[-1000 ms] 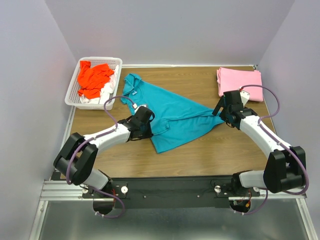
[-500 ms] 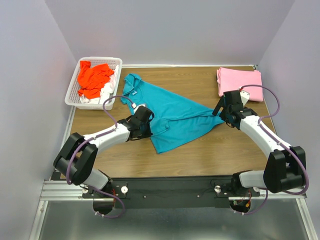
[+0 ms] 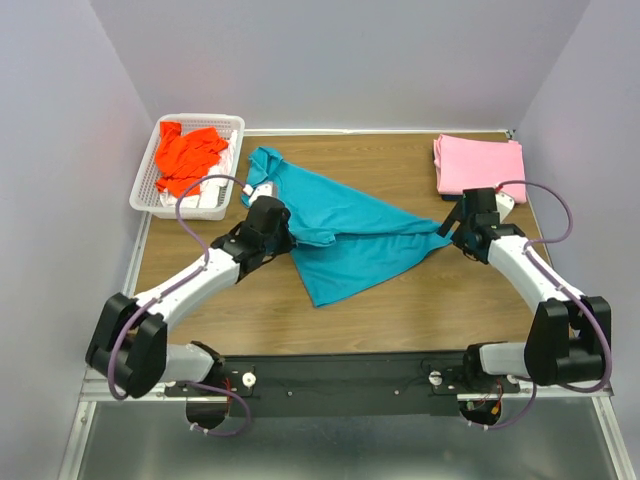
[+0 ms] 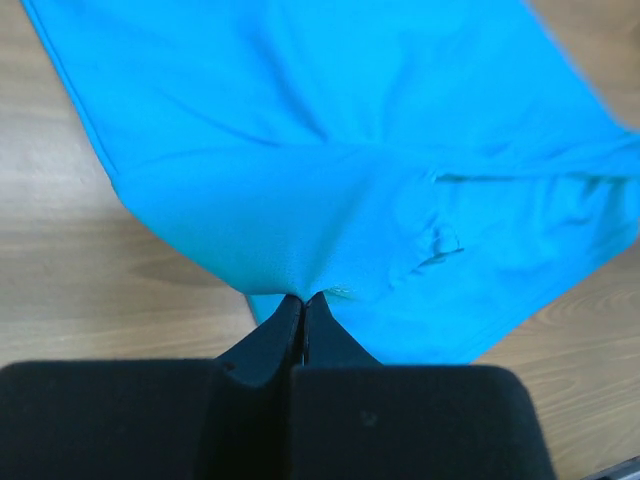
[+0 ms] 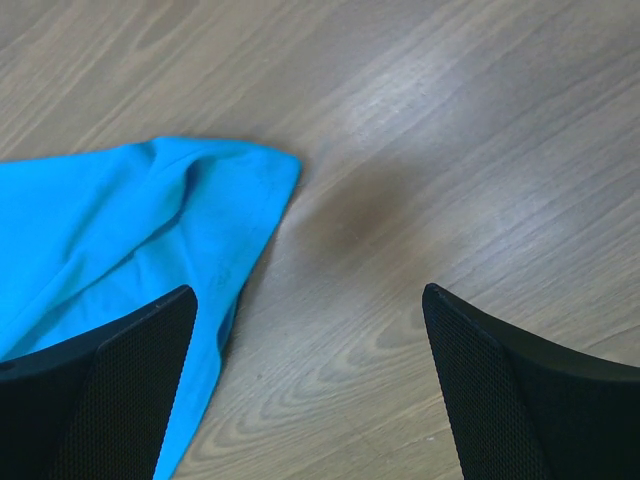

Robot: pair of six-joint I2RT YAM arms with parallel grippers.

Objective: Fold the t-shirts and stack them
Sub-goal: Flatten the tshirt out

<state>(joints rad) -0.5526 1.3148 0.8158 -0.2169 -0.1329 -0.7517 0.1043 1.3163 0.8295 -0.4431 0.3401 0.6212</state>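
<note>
Top external | your left gripper [image 4: 303, 300] pinched the soft teal-turquoise t-shirt [image 3: 350, 235], unfolded; right gripper [image 5: 308, 295] spread | pink cloth t-shirt [image 3: 478, 163] folded at 1 o'clock | orange-red cloth t-shirt [image 3: 186, 155] waited in white plastic lattice basket [image 3: 143, 187] at 11 o'clock.

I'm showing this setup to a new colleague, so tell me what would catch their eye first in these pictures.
The big teal t-shirt lies rumpled across the middle of the table, the left gripper shut on a pinch of its cloth and the right gripper open by its right tip. Next, the orange-red t-shirt heaped in the white basket at the back left, and the pink t-shirt folded at the back right.
</note>
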